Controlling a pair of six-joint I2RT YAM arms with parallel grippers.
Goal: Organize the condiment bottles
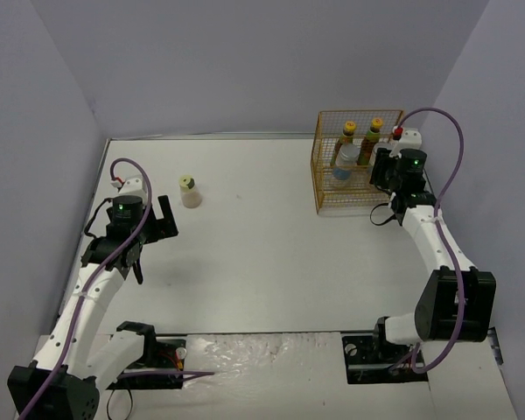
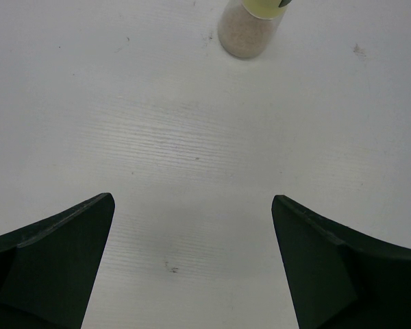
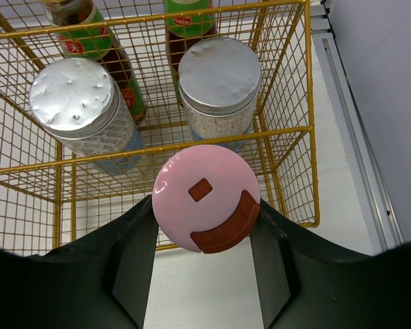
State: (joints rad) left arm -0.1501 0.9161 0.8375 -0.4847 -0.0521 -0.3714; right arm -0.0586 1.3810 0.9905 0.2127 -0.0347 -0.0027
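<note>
While by basket (image 1: 325,188), pink-capped bottle (image 3: 205,197) in right jaws (left jaws wide)

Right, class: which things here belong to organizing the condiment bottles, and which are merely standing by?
Belong to the job: pink-capped bottle, in the right pincer; yellow-green-capped bottle, on the table; silver-lidded jars and tall dark bottles, in the yellow wire basket.
Merely there: yellow wire basket; table.

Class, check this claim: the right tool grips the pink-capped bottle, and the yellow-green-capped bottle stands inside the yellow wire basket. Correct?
No. The yellow-green-capped bottle stands on the table, outside the yellow wire basket, as the top external view shows. The rest holds.
</note>
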